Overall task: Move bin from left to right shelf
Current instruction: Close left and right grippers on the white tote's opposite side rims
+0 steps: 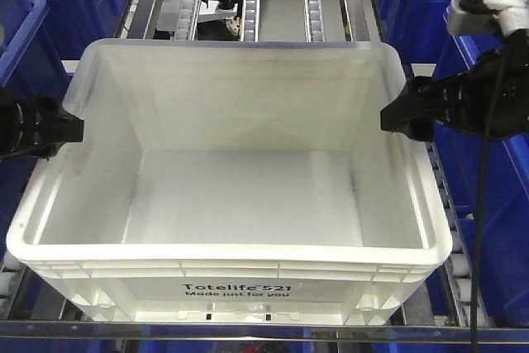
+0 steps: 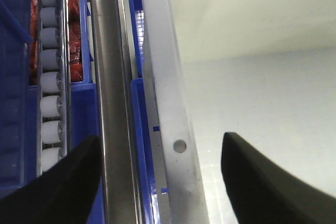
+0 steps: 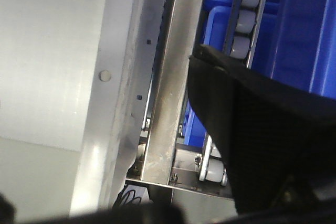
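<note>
One right pincer (image 1: 387, 117) finger cut off; left pincer (image 2: 161, 139) straddles bin (image 1: 248, 196) rim.

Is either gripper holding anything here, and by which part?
Left gripper straddles the bin's left rim, open, with gaps both sides: no hold. Right gripper sits at the right rim; it is open, not clamping.

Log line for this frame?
bin: on shelf | left gripper: open, straddling rim | right gripper: at opposite rim, open | phase: pre-grasp
</note>
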